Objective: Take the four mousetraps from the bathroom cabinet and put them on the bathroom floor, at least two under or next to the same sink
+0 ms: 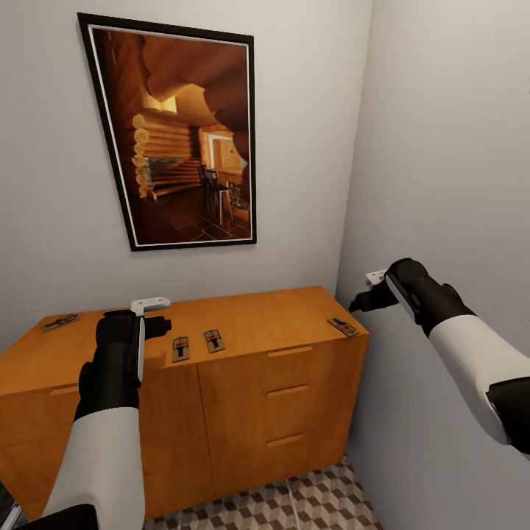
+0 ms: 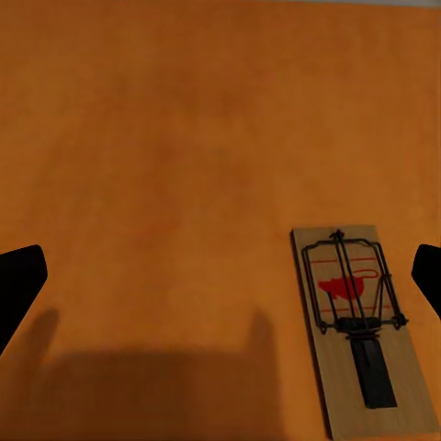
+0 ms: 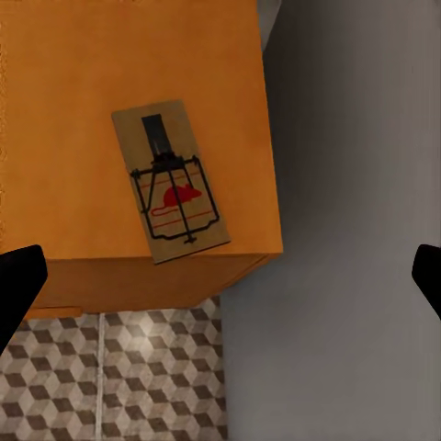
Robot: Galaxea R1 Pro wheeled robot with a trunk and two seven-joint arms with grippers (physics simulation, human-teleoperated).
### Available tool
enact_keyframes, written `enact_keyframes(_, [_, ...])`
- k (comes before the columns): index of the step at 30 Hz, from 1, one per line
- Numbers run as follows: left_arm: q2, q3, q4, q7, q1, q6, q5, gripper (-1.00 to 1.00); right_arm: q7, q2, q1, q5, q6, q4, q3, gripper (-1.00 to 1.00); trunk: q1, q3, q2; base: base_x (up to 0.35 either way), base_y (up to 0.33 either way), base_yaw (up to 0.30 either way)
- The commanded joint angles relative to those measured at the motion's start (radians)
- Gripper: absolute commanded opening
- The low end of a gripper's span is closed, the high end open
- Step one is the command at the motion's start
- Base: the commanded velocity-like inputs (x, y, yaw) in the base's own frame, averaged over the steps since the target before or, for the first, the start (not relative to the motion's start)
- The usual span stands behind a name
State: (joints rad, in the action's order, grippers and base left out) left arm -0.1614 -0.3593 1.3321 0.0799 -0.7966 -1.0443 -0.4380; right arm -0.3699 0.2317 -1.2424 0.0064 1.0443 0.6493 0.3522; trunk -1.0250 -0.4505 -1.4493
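Mousetraps lie on the cabinet top: one far left, two mid-front, one at the right corner. Left pincer, spread, hovers just left of the middle pair and is nearest them. Right pincer, spread, hangs beyond the right corner trap, whose long axis runs slantwise to the edge.

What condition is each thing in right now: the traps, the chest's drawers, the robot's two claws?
Mousetraps: four, all lying flat on the cabinet top, none picked up.
Cabinet: drawers and door shut.
Left gripper: open, empty, above the cabinet top.
Right gripper: open, empty, over the cabinet's corner.
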Motion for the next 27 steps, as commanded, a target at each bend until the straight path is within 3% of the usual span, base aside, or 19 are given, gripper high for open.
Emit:
enact_keyframes(1, [-0.001,-0.002,0.001,0.009,-0.001,-0.003,-0.008,1.0,-0.003,0.001,-0.001,0.001,0.003,0.001,0.005,1.0,0.0,-0.001,-0.001,0.0,-0.003,0.0])
enact_keyframes(16, [-0.001,-0.003,0.001,0.008,-0.001,-0.003,-0.009,1.0,-0.003,-0.004,-0.001,-0.008,0.003,0.001,0.001,1.0,0.0,-0.001,-0.001,0.002,-0.001,0.0])
enact_keyframes(27, [0.0,-0.003,0.001,0.009,-0.001,-0.003,-0.009,1.0,-0.004,-0.005,-0.002,-0.01,0.003,0.001,0.0,1.0,0.0,-0.001,-0.001,0.09,0.0,0.0])
